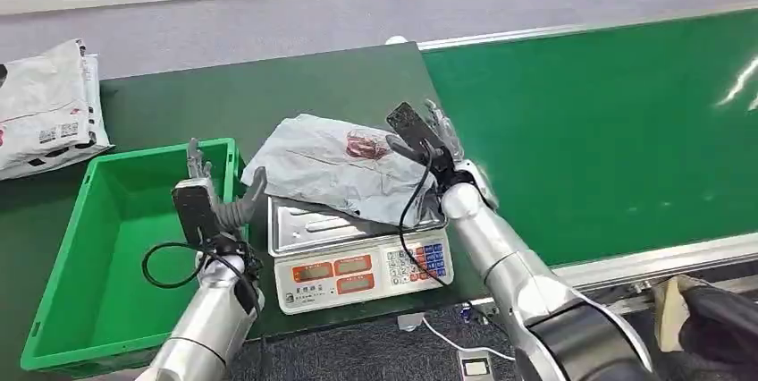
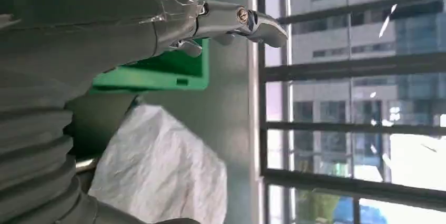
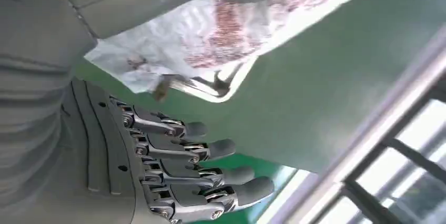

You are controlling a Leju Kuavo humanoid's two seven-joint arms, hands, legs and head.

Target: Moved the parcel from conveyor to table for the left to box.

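Observation:
A grey-white poly parcel with a red mark lies crumpled on the steel pan of a weighing scale on the dark green table. My right hand is at the parcel's right edge. In the right wrist view its fingers are stretched out and apart from the parcel, with the thumb beside it. My left hand hovers at the parcel's left end, over the bin's right rim. It holds nothing, and its fingers are extended near the parcel.
A green plastic bin stands left of the scale, its rim close under my left hand. Several white parcels are piled at the table's far left. The bright green conveyor runs along the right. Cables trail from both wrists.

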